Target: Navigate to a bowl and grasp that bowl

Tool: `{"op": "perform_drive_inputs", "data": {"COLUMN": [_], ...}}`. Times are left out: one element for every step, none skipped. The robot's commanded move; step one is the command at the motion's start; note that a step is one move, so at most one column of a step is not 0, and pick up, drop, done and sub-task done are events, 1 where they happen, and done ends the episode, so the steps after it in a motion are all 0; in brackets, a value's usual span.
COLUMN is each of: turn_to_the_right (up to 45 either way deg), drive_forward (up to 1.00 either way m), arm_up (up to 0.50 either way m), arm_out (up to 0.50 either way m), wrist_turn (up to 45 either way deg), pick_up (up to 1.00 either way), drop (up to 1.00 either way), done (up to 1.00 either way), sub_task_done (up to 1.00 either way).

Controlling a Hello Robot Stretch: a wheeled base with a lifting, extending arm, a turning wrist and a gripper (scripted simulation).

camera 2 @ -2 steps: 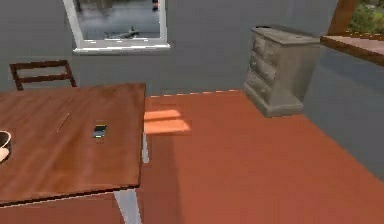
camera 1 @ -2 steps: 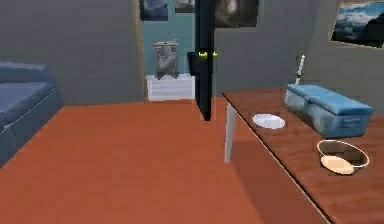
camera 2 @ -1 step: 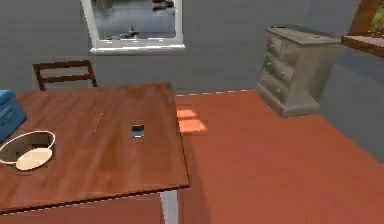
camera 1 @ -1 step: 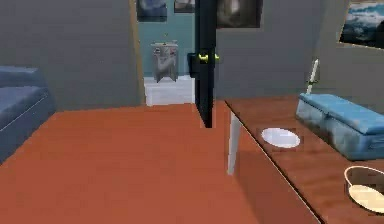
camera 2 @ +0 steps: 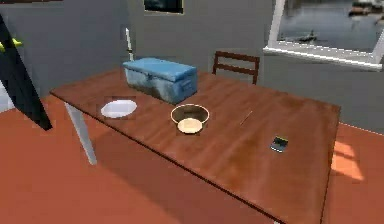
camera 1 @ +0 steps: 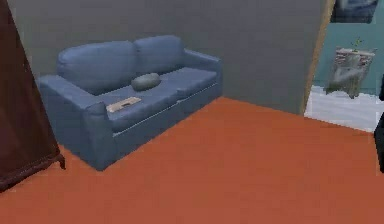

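Not a robot part: black slanted bar (camera 2: 25, 85) at the arm side view's left edge. It is flat-faced and straight-edged, narrower toward the lower end, with a small yellow mark (camera 2: 4, 45) near the top. It's the room's door. Dark sliver (camera 1: 380, 140) at the forward view's right edge, plain black, can't tell if it's robot or room.

A home's living and dining room: blue cushioned sofa (camera 1: 130, 85), long brown wooden table (camera 2: 240, 150), dark wooden chair (camera 2: 236, 66).
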Motion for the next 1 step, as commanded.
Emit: {"op": "perform_drive_inputs", "data": {"turn_to_the_right": [-45.0], "drive_forward": [0.0], "arm_up": [0.0], "arm_out": [0.0], "wrist_turn": [0.0], "pick_up": [0.0], "drop": [0.0], "done": [0.0], "sub_task_done": [0.0]}}
